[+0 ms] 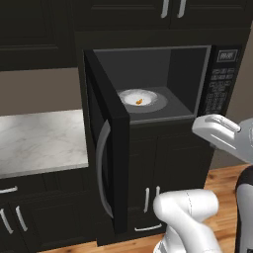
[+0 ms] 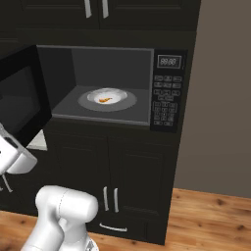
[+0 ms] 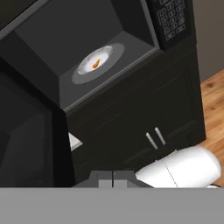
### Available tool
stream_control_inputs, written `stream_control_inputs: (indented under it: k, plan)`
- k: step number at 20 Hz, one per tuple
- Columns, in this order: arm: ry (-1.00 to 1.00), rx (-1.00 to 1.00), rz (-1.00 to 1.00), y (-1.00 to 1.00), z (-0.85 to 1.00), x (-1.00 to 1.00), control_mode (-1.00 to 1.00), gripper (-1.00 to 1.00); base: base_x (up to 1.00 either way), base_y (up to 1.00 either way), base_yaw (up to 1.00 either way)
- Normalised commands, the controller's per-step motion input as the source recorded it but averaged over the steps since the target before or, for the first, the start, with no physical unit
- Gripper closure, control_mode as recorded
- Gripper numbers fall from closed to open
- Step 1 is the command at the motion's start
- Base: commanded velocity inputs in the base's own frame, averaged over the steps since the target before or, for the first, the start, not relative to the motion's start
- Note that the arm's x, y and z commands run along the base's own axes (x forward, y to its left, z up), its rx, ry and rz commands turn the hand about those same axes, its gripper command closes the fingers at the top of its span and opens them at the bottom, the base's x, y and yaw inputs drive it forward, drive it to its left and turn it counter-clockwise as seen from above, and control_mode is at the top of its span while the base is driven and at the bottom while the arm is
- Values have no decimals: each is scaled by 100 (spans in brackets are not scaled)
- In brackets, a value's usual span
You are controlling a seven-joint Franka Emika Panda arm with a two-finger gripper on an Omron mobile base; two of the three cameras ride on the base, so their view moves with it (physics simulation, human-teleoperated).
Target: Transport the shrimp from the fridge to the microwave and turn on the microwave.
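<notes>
Since the shrimp [image 1: 139, 102] already lies on the white plate [image 1: 153, 103] inside the microwave [image 1: 188, 79], you are past the carrying step; judged from how things lie, what remains is shutting the door [image 1: 106, 148] and starting the oven.

Your tool [image 3: 113, 178] sits at the bottom centre of the hand view, its two tips pressed together with nothing between them, well back from the cavity. The door stands swung out toward the left of the left base view, its curved silver handle [image 1: 100, 170] facing you (in the right base view the door fills the upper left edge). Your next move calls for getting the closed tool behind that door's outer face and pushing it round to the right until it closes, then reaching the keypad [image 2: 164, 105] at the right of the cavity for a start button; the button labels are too small to read.

As for the shrimp itself, it shows as a tiny curved orange speck near the middle of the plate, far smaller than the disc beneath it.
</notes>
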Motion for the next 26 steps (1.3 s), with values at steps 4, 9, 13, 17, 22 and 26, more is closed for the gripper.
stream_control_inputs:
  k: [4, 9, 13, 17, 22, 26]
  plan:
    - [0, 0, 0, 12, 10, -31, -100, 100, 0, 0, 0]
    - [0, 0, 0, 12, 12, -25, -100, 100, 0, 0, 0]
    - [0, 0, 0, 14, 10, -26, -100, 100, 0, 0, 0]
    - [0, 0, 0, 19, 2, -24, -100, 100, 0, 0, 0]
    - [0, 0, 0, 21, 0, -22, -100, 100, 0, 0, 0]
    - [0, 0, 0, 14, 0, -25, -100, 100, 0, 0, 0]
